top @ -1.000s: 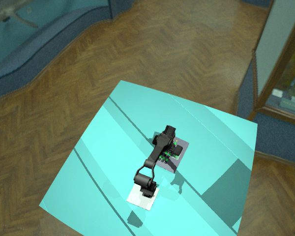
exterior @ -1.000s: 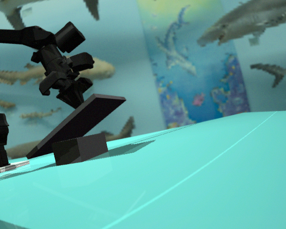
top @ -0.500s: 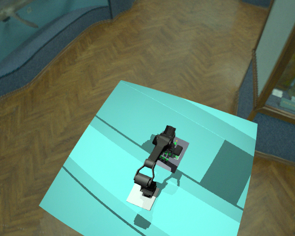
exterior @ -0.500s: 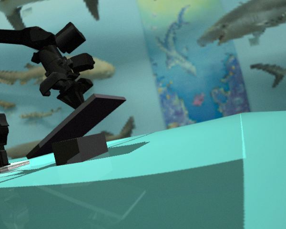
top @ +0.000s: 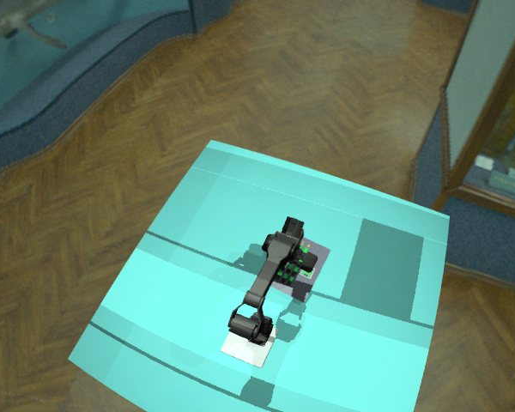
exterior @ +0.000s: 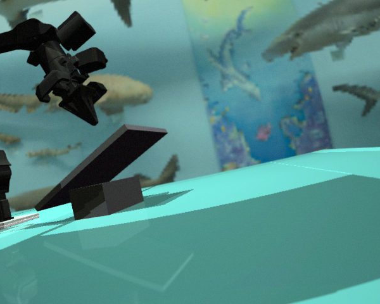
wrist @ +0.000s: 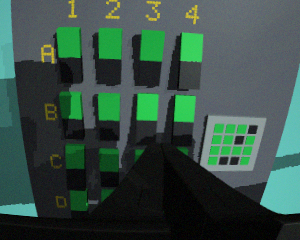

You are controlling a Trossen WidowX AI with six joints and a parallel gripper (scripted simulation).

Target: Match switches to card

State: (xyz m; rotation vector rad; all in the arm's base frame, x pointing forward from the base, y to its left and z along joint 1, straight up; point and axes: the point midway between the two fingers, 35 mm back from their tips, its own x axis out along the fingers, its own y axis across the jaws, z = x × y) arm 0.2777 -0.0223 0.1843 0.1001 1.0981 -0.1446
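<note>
On a glossy turquoise table (top: 169, 266) over herringbone parquet, with fish murals behind, the tilted grey panel (exterior: 98, 166) leans on a dark block (exterior: 108, 196). The gripper (exterior: 88, 116) hangs above the panel's middle, apart from it, jaws together on nothing. The card (wrist: 233, 142) lies right of row B. The fingers hide rows C and D in columns 3 and 4; D is cut off.
</note>
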